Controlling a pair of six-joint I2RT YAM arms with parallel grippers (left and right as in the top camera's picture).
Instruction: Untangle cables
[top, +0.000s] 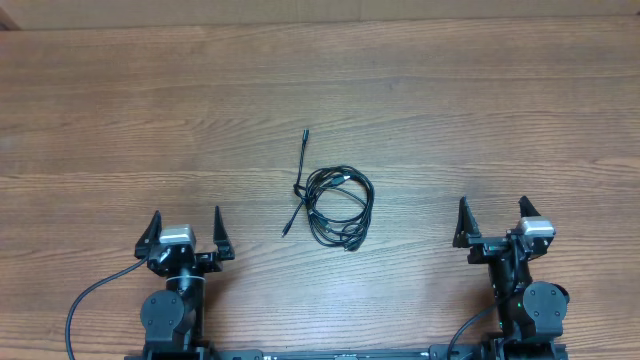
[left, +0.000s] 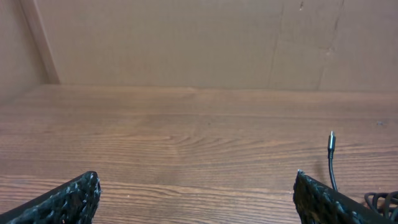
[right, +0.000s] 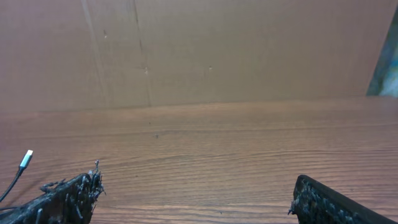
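Note:
The cables (top: 335, 205) lie as a tangled bundle of thin black loops in the middle of the wooden table (top: 320, 100), with one plug end (top: 305, 133) sticking out toward the far side. My left gripper (top: 186, 222) stands open near the front left, away from the bundle. My right gripper (top: 493, 212) stands open at the front right, also apart from it. In the left wrist view a cable strand (left: 331, 158) rises past my right fingertip (left: 317, 196). In the right wrist view a plug end (right: 25, 160) shows at the far left, beside my left fingertip (right: 74, 193).
A plain brown wall (left: 199, 43) stands behind the table's far edge. Thick black wires (top: 85, 300) run from the arm bases at the front edge.

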